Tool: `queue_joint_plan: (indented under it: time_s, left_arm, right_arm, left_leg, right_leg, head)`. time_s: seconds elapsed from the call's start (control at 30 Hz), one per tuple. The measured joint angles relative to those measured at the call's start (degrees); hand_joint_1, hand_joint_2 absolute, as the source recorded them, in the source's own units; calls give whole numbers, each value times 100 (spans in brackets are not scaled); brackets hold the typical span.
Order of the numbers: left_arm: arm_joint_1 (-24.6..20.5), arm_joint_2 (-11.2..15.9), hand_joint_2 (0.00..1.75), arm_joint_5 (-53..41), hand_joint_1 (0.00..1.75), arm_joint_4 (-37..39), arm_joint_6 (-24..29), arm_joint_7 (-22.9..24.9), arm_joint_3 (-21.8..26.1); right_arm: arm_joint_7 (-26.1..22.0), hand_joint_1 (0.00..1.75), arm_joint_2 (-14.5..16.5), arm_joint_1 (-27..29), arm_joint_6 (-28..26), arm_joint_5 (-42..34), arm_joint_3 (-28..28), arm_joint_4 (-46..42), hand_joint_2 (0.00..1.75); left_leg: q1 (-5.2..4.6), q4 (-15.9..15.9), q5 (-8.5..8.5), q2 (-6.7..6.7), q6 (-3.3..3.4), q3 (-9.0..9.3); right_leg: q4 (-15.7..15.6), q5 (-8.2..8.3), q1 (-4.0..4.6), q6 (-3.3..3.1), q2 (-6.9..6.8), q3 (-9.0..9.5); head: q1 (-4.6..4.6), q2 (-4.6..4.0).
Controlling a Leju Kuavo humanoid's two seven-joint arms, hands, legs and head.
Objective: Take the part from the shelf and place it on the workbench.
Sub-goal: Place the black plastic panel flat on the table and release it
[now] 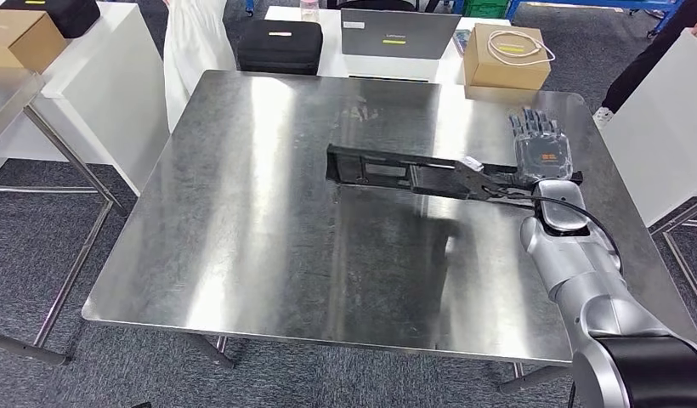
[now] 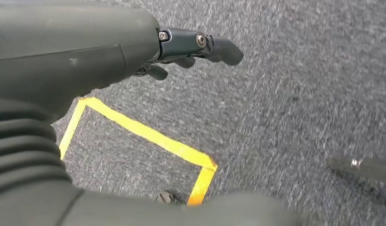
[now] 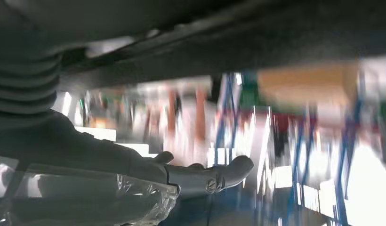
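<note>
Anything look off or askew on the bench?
Nothing stands out. The black part is raised above the steel workbench, slightly angled to its edges, undamaged as far as visible; the right hand is at its end.
</note>
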Motion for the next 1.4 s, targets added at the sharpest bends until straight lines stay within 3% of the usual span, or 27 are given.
queue_joint_plan:
  time_s: [0.03, 0.1, 0.17, 0.23, 0.27, 0.33, 0.4, 0.43, 0.47, 0.5, 0.57, 0.63, 0.77, 0.8, 0.83, 0.87, 0.93, 0.97, 1.0, 1.03, 1.1, 1.17, 1.23, 1.3, 1.33, 1.4]
  left_arm:
    - [-1, 1, 0, -14, 0, -1, -15, 1, 0]
    - [-4, 12, 0, -67, 0, -2, -32, 28, 0]
    - [-10, 30, 0, -120, 0, -2, -43, 85, 0]
    - [-14, 53, 0, -151, 0, -2, -45, 137, 0]
    - [-14, 62, 0, -159, 0, -1, -45, 150, 0]
    - [-12, 70, 0, -161, 0, 0, -45, 157, 0]
    - [-7, 68, 0, -158, 0, 0, -45, 155, 0]
    - [-3, 68, 0, -156, 0, 0, -47, 152, 1]
    - [1, 68, 0, -152, 0, 0, -51, 148, 1]
    - [3, 70, 0, -149, 0, 0, -56, 143, 2]
    - [3, 75, 0, -143, 0, -1, -75, 129, 4]
    - [1, 79, 0, -140, 0, -2, -86, 120, 4]
    - [-2, 85, 0, -135, 0, -2, -105, 111, 11]
    - [-3, 90, 0, -126, 0, -2, -117, 102, 21]
    - [-8, 87, 0, -117, 0, -3, -137, 86, 34]
    - [-11, 83, 0, -110, 0, -5, -155, 73, 46]
    - [-17, 71, 0, -103, 0, -8, -192, 53, 70]
    - [-16, 68, 0, -103, 0, -9, -201, 54, 78]
    - [-16, 66, 0, -105, 0, -9, -209, 54, 84]
    - [-15, 63, 0, -108, 0, -9, -217, 54, 88]
    - [-15, 61, 0, -117, 0, -11, -236, 49, 93]
    - [-14, 61, 0, -138, 0, -16, -252, 35, 97]
    - [-9, 61, 0, -162, 0, -19, -266, 22, 99]
    - [10, 62, 0, -189, 0, -19, -281, 20, 99]
    - [18, 60, 0, -206, 0, -19, -290, 22, 99]
    - [24, 55, 0, -248, 0, -20, -302, 28, 99]
  right_arm:
    - [-29, 0, 4, -37, 530, -154, -51, 54, 0]
    - [-90, 0, 4, -120, 1546, -486, -182, 170, 0]
    - [-92, 0, -20, -198, 2199, -688, -300, 294, 0]
    - [-17, 0, -47, -271, 2568, -749, -370, 432, 0]
    - [30, 0, -56, -304, 2674, -764, -396, 491, 0]
    - [106, 0, -72, -366, 2766, -779, -443, 580, 0]
    - [160, 0, -89, -416, 2809, -783, -467, 653, 0]
    - [175, 0, -98, -432, 2832, -782, -471, 690, 0]
    - [184, 0, -106, -441, 2852, -778, -473, 722, 0]
    - [187, 0, -115, -446, 2866, -772, -475, 745, 0]
    - [187, 0, -124, -465, 2882, -755, -478, 765, 0]
    - [187, 0, -126, -477, 2883, -747, -478, 768, 0]
    - [185, 0, -126, -501, 2900, -742, -475, 771, 0]
    - [178, 0, -123, -515, 2910, -739, -475, 777, 0]
    - [167, 0, -125, -540, 2923, -736, -475, 786, 0]
    - [156, 0, -130, -557, 2940, -734, -474, 796, 0]
    - [141, 0, -150, -570, 2988, -732, -472, 821, 0]
    - [140, 0, -161, -559, 3007, -730, -471, 833, 0]
    - [138, 0, -168, -548, 3018, -727, -470, 844, 0]
    - [134, 0, -177, -542, 3018, -726, -469, 852, 0]
    - [126, 0, -196, -555, 3006, -725, -468, 856, 0]
    - [123, 0, -228, -564, 2974, -721, -462, 855, 0]
    - [131, 0, -270, -542, 2926, -725, -454, 855, 0]
    - [150, 0, -302, -501, 2866, -744, -451, 856, 0]
    - [167, 0, -315, -481, 2834, -755, -450, 855, 0]
    - [209, 0, -353, -449, 2754, -772, -449, 852, 0]
  left_leg:
    - [-1, 5, 13, -1, -20, -5]
    - [-18, 29, 39, -4, -78, -34]
    - [-33, 76, 62, -5, -134, -74]
    - [-14, 140, 48, 0, -196, -123]
    - [7, 247, -48, 6, -236, -176]
    - [72, 811, -462, 21, -327, -399]
    - [136, 1584, -881, 33, -410, -662]
    - [164, 1804, -957, 38, -442, -707]
    - [191, 1808, -925, 42, -464, -643]
    - [213, 1580, -800, 47, -474, -464]
    - [237, 810, -539, 52, -462, 21]
    - [240, 392, -469, 53, -441, 262]
    - [215, 346, -509, 44, -417, 302]
    - [191, 333, -506, 41, -390, 299]
    - [180, 268, -440, 43, -312, 288]
    - [178, 205, -372, 47, -240, 260]
    - [184, 86, -228, 52, -124, 190]
    - [179, 88, -194, 48, -133, 141]
    - [178, 91, -159, 44, -146, 94]
    - [180, 93, -122, 41, -165, 49]
    - [181, 114, -60, 39, -222, -35]
    - [161, 151, -3, 33, -298, -102]
    - [141, 180, 63, 16, -359, -146]
    - [162, 249, 17, 18, -403, -214]
    - [181, 389, -141, 28, -425, -281]
    - [204, 1016, -684, 47, -471, -492]
  right_leg:
    - [-466, 157, -11, 43, -8, 259]
    - [-1187, 418, -3, 33, -19, 671]
    - [-1347, 504, 29, -59, -12, 743]
    - [-1353, 530, -15, -168, -14, 701]
    - [-1356, 557, -38, -236, -23, 687]
    - [-1362, 612, -56, -347, -41, 650]
    - [-1354, 644, -40, -386, -49, 604]
    - [-1347, 656, -34, -388, -50, 585]
    - [-1336, 663, -31, -385, -50, 571]
    - [-1319, 667, -30, -381, -48, 561]
    - [-1282, 668, -31, -373, -43, 547]
    - [-1264, 667, -30, -369, -41, 541]
    - [-1270, 684, -15, -342, -40, 514]
    - [-1282, 703, -13, -302, -39, 499]
    - [-1145, 616, 0, -278, -37, 406]
    - [-864, 457, 2, -273, -35, 260]
    - [-1, 20, 4, -286, -31, -146]
    - [297, -92, -5, -271, -31, -259]
    - [365, -106, -14, -231, -32, -259]
    - [180, -30, -25, -173, -33, -125]
    - [-655, 200, -63, -69, -38, 396]
    - [-1196, 359, -43, -55, -14, 730]
    - [-1217, 418, -7, -101, 15, 714]
    - [-1203, 474, -69, -185, 7, 641]
    - [-1200, 524, -92, -250, -1, 595]
    - [-1199, 627, -80, -356, -14, 483]
  head:
    - [2, 0]
    - [1, 0]
    - [-6, 0]
    - [-19, 0]
    - [-32, 0]
    - [-43, 0]
    - [-51, 0]
    - [-52, 0]
    - [-53, 0]
    - [-51, 0]
    - [-54, 0]
    - [-55, 0]
    - [-45, 0]
    - [-49, 0]
    - [-49, 0]
    - [-45, 0]
    - [-33, 0]
    - [-27, 0]
    - [-26, 0]
    - [-25, 0]
    - [-19, 0]
    - [-15, 0]
    - [-21, 0]
    - [-32, 0]
    - [-35, 0]
    - [-45, 0]
